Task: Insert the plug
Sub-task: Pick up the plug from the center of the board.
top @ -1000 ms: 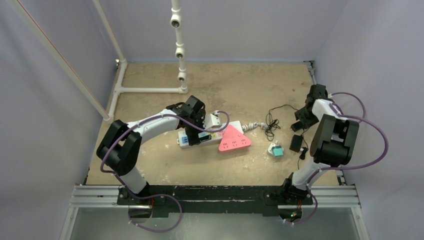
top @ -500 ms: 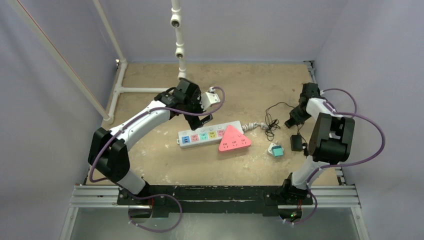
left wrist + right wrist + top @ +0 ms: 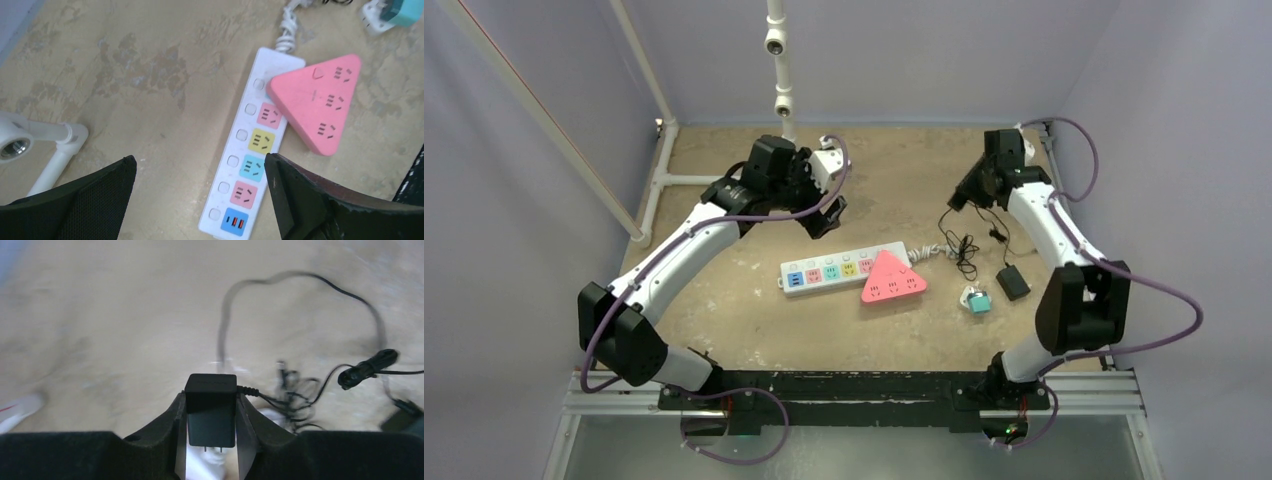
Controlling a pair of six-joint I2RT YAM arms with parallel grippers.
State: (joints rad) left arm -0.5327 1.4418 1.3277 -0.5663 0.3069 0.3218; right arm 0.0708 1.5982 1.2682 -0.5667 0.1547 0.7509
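The plug [image 3: 211, 412] is a small black block, and it sits between the two fingers of the right gripper [image 3: 210, 401] – the fingers press on both its sides, so the gripper is clamped on it. Its metal pins show at the lower end, towards the wrist. A thin black cable [image 3: 300, 385] leaves the plug on its right side and runs to a loose tangle on the table [image 3: 894, 160]. In the top view the right gripper [image 3: 959, 198] holds the plug above the far right part of the table, well apart from the sockets.

The tangle of cable [image 3: 964, 245] lies just beside the right end of the white power strip [image 3: 839, 270]. A black box [image 3: 1012, 283] lies near it to the right, and a small teal and white plug [image 3: 976, 300] lies between this box and the strip.

The power strip lies in the middle of the table, with coloured sockets in a row. A pink triangular adapter [image 3: 892, 279] sits on its right end.

The left gripper [image 3: 824, 215] hangs above the table on the far side of the strip – its jaws stand wide apart and hold nothing. In the left wrist view the power strip [image 3: 250, 155] and the pink triangular adapter [image 3: 322, 102] show between the dark fingers [image 3: 95, 195].
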